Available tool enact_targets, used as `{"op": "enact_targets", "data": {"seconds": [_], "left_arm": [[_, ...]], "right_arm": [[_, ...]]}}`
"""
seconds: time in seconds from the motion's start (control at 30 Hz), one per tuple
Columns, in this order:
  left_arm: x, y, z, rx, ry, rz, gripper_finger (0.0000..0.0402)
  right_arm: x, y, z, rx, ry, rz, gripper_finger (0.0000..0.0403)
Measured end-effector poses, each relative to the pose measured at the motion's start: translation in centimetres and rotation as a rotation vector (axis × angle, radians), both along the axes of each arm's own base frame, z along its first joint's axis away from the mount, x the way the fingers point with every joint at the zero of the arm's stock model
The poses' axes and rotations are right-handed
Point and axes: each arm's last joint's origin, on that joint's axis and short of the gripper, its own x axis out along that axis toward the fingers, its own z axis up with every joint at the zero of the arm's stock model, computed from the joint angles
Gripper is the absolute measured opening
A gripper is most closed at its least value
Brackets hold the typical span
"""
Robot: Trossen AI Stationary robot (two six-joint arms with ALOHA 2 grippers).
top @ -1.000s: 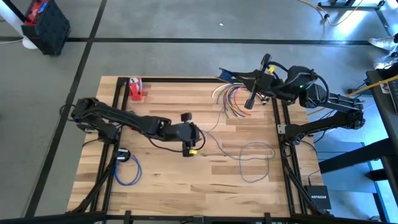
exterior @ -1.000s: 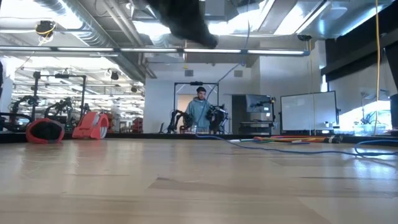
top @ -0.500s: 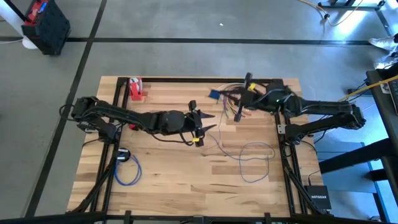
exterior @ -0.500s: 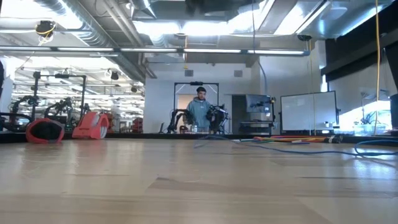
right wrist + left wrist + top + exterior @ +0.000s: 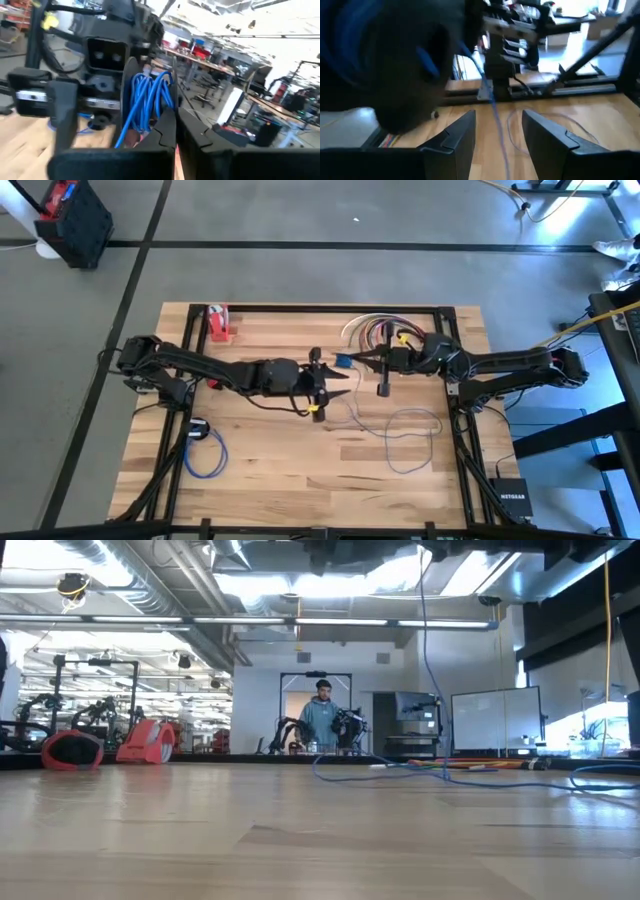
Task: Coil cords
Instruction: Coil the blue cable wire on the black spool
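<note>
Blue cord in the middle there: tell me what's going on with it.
The right gripper is shut on a coiled bundle of the blue cord, held up above the middle of the table. The cord's tail hangs down to a loose loop lying on the wood. The left gripper is open and faces the bundle from close by, not gripping it. Other coloured cords lie at the table's far edge, and a small blue coil lies near the left side.
</note>
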Motion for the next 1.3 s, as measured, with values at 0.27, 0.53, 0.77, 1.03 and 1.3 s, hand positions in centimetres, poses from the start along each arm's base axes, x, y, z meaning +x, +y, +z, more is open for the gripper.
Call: {"op": "enact_targets", "data": {"seconds": [0.27,0.53,0.77,1.03,1.3], "left_arm": [[2.2,1.1,-3.0,-0.028,0.01,0.033,0.0155],[2.5,1.7,-3.4,-0.109,0.019,-0.044,0.0155],[3.9,2.0,-5.5,-0.099,-0.018,-0.038,0.0155],[4.0,2.1,-5.8,-0.103,0.003,-0.035,0.0107],[3.3,2.8,-6.5,-0.037,0.146,0.041,0.0007]], "right_arm": [[-0.2,0.0,0.0,-0.002,-0.014,0.0,0.0005],[-0.3,0.0,-0.2,-0.003,0.019,-0.01,0.0005],[-0.7,0.0,0.2,-0.014,-0.007,-0.014,0.0005],[-0.6,0.1,0.3,-0.029,-0.008,-0.002,0.0005],[-1.0,0.2,0.5,-0.014,-0.007,0.031,0.0005]]}}
